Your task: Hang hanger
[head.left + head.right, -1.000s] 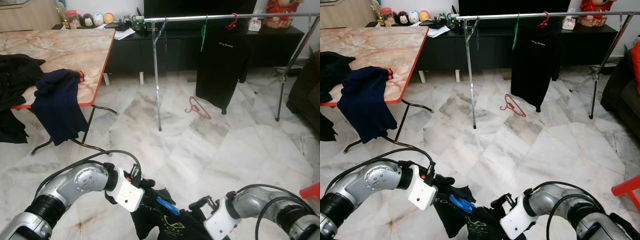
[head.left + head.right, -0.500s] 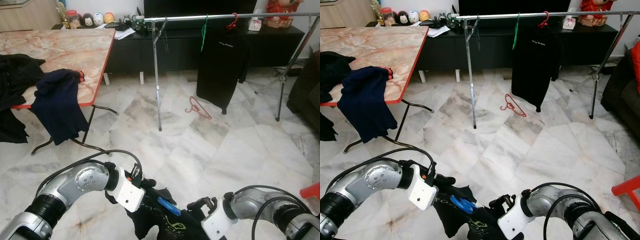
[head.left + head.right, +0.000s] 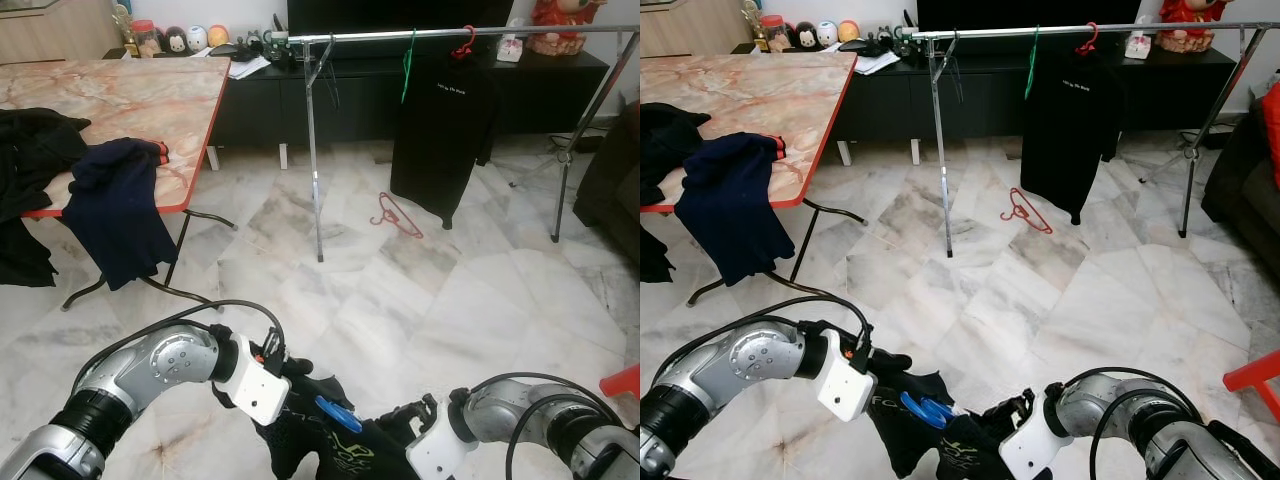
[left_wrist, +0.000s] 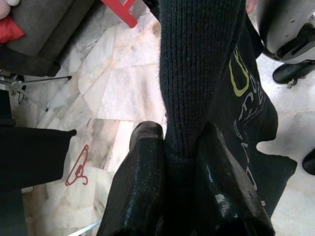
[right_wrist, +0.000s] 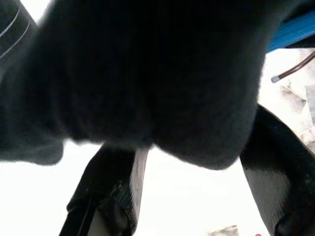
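A black garment [image 3: 335, 452] with yellow-green print hangs on a blue hanger [image 3: 338, 414] low in front of me. My left gripper [image 3: 308, 378] is shut on a knit fold of that garment [image 4: 197, 73], pinched between its black fingers [image 4: 142, 162]. My right gripper [image 3: 408, 418] is beside the garment's right edge, its fingers [image 5: 115, 191] standing wide apart with the dark cloth [image 5: 147, 73] just in front of them. Across the room a steel clothes rail [image 3: 400, 37] carries a black shirt [image 3: 445, 120] on a red hanger and an empty green hanger [image 3: 408, 60].
A red hanger [image 3: 395, 215] lies on the marble floor under the rail. A marble-topped table [image 3: 150, 100] at the left holds a navy garment [image 3: 120, 210] and black clothes [image 3: 30, 150]. A dark sofa [image 3: 615, 180] and a red stool [image 3: 622, 382] stand at the right.
My right gripper has sunk slightly beside the garment. The left arm and the hanger have stayed where they were.
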{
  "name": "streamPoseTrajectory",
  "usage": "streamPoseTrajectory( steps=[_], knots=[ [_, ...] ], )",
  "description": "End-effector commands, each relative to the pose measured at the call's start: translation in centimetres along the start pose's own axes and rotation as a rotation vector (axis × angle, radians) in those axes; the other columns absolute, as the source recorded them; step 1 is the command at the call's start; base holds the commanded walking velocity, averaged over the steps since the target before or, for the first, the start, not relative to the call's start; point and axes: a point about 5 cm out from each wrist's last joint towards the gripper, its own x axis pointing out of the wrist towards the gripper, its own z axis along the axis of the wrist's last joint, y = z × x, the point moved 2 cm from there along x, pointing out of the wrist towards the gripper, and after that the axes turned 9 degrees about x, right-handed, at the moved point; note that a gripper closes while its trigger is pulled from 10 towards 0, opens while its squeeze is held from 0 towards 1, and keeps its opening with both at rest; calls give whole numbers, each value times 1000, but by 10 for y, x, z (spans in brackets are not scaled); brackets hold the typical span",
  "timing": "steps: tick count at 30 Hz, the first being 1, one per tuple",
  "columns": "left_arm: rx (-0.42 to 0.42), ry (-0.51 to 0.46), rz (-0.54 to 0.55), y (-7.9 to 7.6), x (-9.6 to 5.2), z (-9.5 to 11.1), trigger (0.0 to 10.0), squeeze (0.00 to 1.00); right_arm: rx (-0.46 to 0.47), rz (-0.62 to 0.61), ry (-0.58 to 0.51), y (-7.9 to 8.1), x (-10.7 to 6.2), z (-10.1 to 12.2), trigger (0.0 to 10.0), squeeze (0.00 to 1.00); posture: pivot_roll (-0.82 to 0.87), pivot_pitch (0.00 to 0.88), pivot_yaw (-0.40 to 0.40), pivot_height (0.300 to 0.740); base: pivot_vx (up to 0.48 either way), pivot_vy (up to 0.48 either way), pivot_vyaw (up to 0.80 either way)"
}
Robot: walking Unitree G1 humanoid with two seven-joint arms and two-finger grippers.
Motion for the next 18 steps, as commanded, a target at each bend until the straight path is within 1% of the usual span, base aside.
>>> streamPoseTrajectory(
  steps=[1, 18],
  knots=[
    [24, -18, 26, 7, -3, 4, 10000, 0, -22, 7, 14, -1, -1, -2, 0, 0, -36, 0, 0, 740, 0, 0, 0],
    [21, -16, 19, 7, -2, 4, 10000, 0, -27, -14, 13, -4, 1, -1, 0, 0, -36, 0, 2, 740, 0, 0, 0]
  ],
)
